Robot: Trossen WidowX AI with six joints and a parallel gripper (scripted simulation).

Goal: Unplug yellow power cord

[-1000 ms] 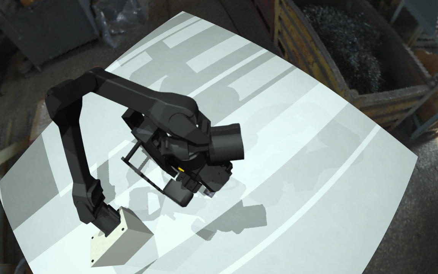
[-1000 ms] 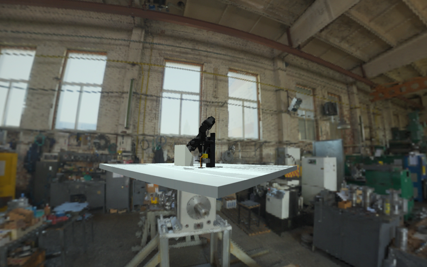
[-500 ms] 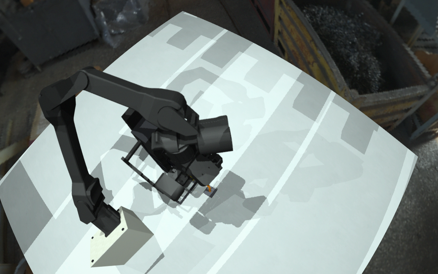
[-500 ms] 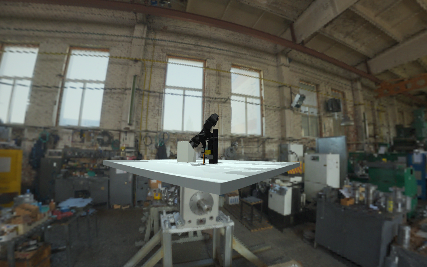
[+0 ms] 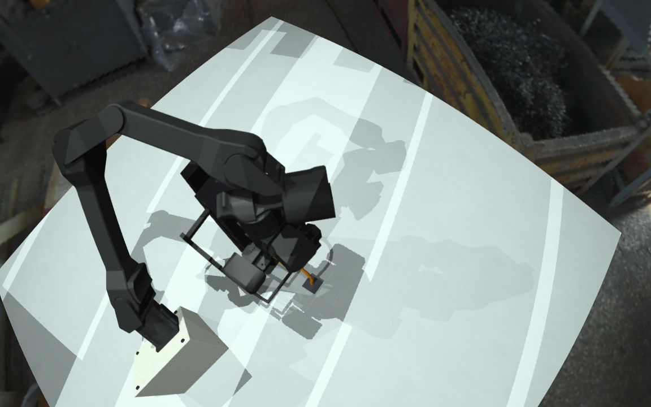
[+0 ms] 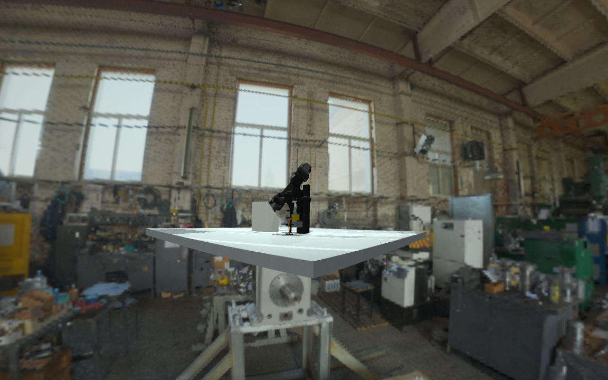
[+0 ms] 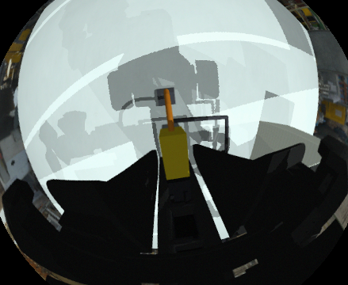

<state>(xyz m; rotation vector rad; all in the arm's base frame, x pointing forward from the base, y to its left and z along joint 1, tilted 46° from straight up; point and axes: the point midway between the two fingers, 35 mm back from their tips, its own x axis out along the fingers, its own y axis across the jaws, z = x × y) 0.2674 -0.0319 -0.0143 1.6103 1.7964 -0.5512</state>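
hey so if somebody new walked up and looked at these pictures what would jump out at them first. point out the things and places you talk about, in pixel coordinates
Probably the black arm (image 5: 163, 134) (image 6: 292, 189), arching from a pale block (image 5: 201, 354) (image 6: 263, 216) over a bright white table (image 5: 469, 252) (image 6: 273, 243) striped with shadows. In the wrist view, the yellow plug (image 7: 174, 154) stands out between the gripper's (image 7: 175, 152) dark fingers. From it, an orange cord (image 7: 169, 108) (image 5: 308, 275) runs to a small dark square (image 7: 171, 98) (image 5: 312, 286) on the table.

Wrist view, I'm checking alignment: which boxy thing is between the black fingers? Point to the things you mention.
The yellow plug (image 6: 295, 217) (image 7: 174, 155) with the orange cord (image 5: 308, 275) (image 6: 290, 224) (image 7: 169, 112); the dark square block (image 5: 312, 285) (image 7: 172, 97) and beige box (image 5: 189, 359) (image 6: 263, 217) (image 7: 282, 138) aren't.
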